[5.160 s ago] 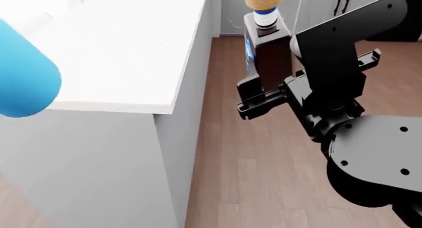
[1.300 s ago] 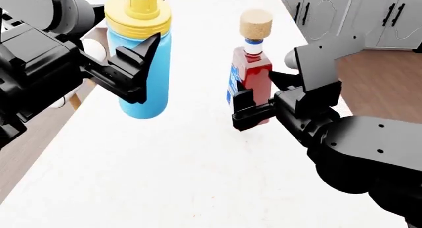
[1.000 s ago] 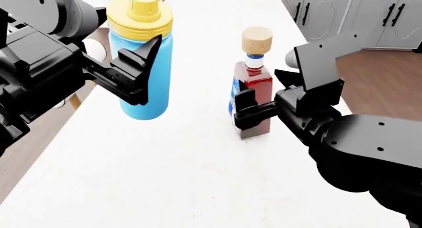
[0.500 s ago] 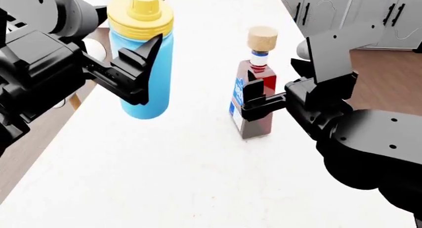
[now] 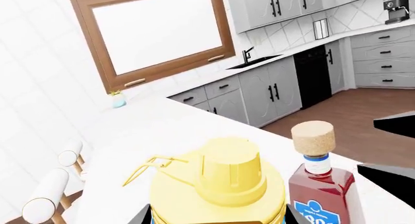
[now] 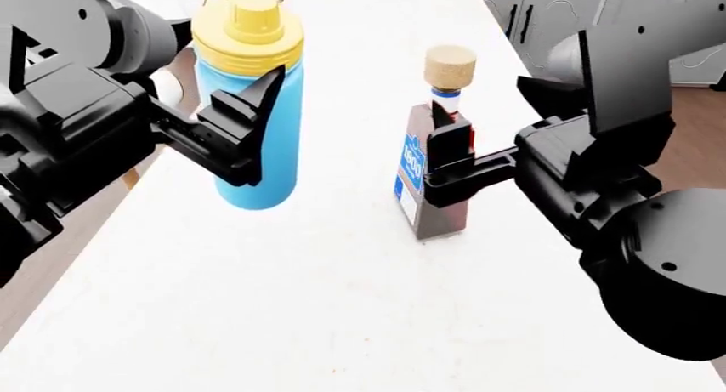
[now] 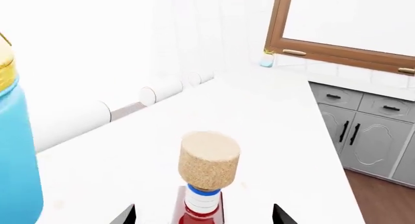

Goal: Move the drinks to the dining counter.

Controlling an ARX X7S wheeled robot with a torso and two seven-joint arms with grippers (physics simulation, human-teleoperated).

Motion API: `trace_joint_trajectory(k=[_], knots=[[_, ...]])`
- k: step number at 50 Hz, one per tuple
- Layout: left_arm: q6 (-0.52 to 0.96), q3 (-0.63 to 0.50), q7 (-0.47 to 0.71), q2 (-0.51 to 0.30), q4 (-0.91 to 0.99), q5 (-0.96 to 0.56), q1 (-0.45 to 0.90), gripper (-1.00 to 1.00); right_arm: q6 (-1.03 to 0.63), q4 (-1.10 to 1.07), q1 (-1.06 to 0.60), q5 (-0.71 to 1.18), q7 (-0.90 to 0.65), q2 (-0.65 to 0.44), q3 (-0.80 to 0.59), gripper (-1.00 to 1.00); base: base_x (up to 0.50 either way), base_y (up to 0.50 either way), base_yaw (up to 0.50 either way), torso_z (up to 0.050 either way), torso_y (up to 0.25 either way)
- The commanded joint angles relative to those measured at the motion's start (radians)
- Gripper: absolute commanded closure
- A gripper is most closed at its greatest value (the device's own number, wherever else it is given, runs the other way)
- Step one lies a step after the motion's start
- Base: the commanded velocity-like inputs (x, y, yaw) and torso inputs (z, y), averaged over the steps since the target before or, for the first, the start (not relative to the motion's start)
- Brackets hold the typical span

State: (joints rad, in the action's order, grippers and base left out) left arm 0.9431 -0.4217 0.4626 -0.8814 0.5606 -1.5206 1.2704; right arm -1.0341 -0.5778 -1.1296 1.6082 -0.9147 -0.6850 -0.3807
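While the liquor bottle (image 6: 434, 167) stood upright on the white surface (image 6: 340, 298) of the dining counter, the right gripper (image 6: 450, 164) sat level with its body. Both black fingers were open and clear of the glass. In the right wrist view only two finger tips showed, well apart on either side of the bottle (image 7: 202, 202), with the cork stopper (image 7: 208, 160) between them.

The blue flask (image 6: 258, 120) was upright in the left gripper (image 6: 244, 128), jaws closed on its body just below the yellow lid (image 6: 248, 31). Its base was over the surface, left of the liquor bottle. Contact with the surface could not be confirmed.

Left wrist view: yellow lid (image 5: 224, 182) in the foreground with its thin loop strap, the liquor bottle (image 5: 319, 185) beside it, blue label facing the camera. The two drinks were near but apart.

Background: a wood-framed window (image 5: 155, 32), grey cabinets (image 5: 259, 95), and white stool tops (image 5: 55, 195) beside the counter.
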Motion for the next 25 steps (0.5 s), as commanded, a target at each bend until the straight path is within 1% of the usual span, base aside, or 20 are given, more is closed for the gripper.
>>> trace_joint_trajectory(k=[1,4,14,25], knots=[[-0.025,0.014,0.026,-0.003,-0.006,-0.002,-0.023,1.0,-0.004,-0.043,-0.048,0.118,-0.068,-0.02,0.017,-1.0,0.0,0.0,0.0,0.0,0.0],[-0.036,0.017,0.022,-0.004,-0.009,0.001,-0.04,1.0,0.003,-0.049,-0.083,0.18,-0.096,-0.024,0.021,-1.0,0.0,0.0,0.0,0.0,0.0],[-0.051,0.013,0.02,-0.007,-0.011,0.016,-0.083,1.0,0.021,-0.07,-0.133,0.255,-0.145,-0.027,0.024,-1.0,0.0,0.0,0.0,0.0,0.001],[-0.051,0.006,0.027,0.0,-0.03,0.007,-0.09,1.0,0.031,-0.071,-0.126,0.242,-0.136,-0.031,0.032,-1.0,0.0,0.0,0.0,0.001,0.001]])
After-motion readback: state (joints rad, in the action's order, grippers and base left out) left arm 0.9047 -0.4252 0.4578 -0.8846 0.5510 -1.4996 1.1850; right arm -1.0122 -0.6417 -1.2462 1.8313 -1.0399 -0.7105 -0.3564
